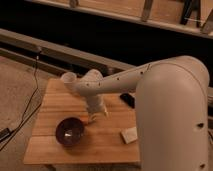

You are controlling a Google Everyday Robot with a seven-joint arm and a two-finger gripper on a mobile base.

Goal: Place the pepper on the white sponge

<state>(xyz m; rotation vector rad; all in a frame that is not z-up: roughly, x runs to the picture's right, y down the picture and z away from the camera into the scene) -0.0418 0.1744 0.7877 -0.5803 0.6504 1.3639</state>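
The small orange pepper (pixel 91 119) lies on the wooden table (pixel 50 150), just right of the dark purple bowl (pixel 70 131). My gripper (pixel 96 113) hangs low directly over the pepper and leaves most of it in view; its orange body shows to the left of the fingers. The white sponge (pixel 129 135) lies on the table to the right, near the front edge, well apart from the gripper. My white arm (pixel 150 85) reaches in from the right.
A flat black slab (pixel 127 100) lies at the table's back right, partly behind my arm. A dark cable (pixel 30 107) runs over the floor at the left. A dark wall with a ledge stands behind the table.
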